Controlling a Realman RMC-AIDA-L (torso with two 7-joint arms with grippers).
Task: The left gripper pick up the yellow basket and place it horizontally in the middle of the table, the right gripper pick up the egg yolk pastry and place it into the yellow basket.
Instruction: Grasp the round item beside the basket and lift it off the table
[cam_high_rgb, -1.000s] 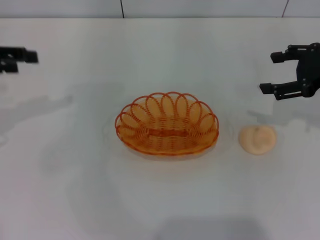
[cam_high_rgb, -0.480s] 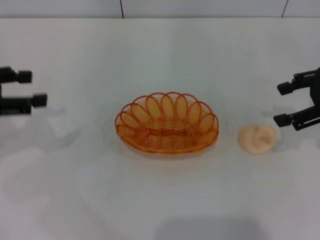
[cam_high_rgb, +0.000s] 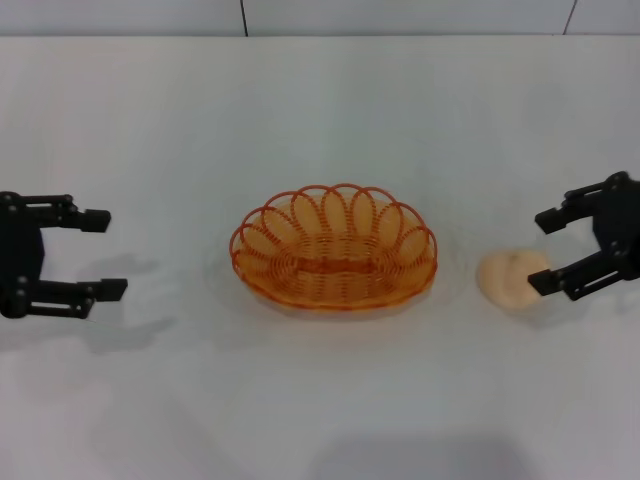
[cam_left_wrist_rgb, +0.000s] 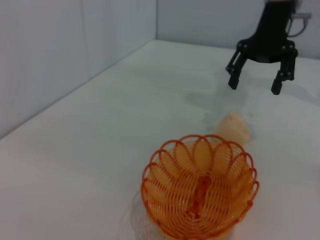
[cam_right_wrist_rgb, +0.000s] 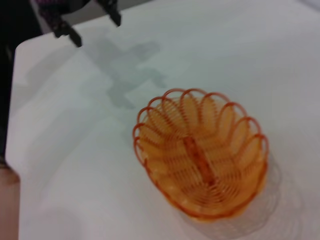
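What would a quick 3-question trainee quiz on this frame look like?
1. True or false: the pastry lies in the basket.
2. Which gripper is nearer the pastry: A) left gripper B) right gripper?
3. Fill in: both grippers' jaws stand ____.

Key:
1. False. It lies on the table, beside the basket and apart from it.
2. B. One finger reaches over the pastry's edge in the head view; the left gripper is far out on the basket's other side.
3. Open, holding nothing.

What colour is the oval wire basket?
The oval looped-rim wire basket is translucent orange-yellow, seen best in the head view.
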